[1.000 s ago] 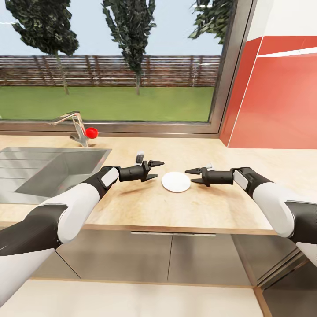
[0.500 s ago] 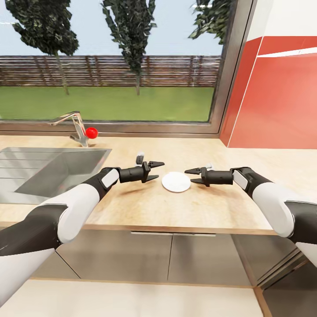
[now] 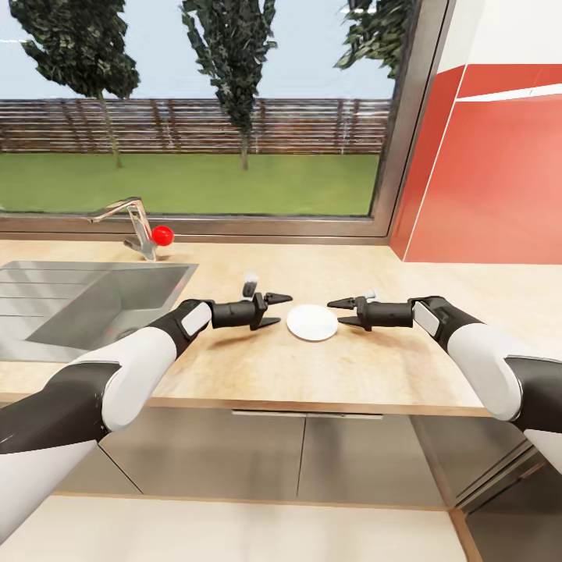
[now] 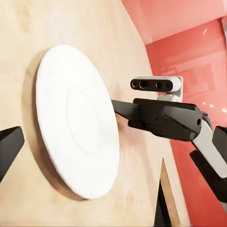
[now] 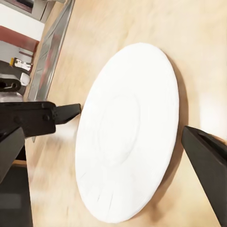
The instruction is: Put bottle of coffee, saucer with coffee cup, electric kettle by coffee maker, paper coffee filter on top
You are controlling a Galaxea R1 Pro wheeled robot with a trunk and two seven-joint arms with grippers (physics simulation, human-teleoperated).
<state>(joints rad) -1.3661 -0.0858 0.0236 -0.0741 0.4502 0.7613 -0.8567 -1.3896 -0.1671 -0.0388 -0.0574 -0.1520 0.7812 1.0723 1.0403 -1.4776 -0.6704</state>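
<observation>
Flanking saucer [image 3: 312, 322] on countertop [image 3: 367, 375]: right gripper nearer, left gripper opposite, both gaping, holding nothing.

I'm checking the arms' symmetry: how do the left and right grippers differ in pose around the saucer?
The left gripper sits on the sink side of the saucer, pointing right; the right gripper sits on the red wall side, pointing left. The right one's fingers look slightly closer to the saucer rim than the left's. Both are open, empty, hovering low at about the same height.
</observation>
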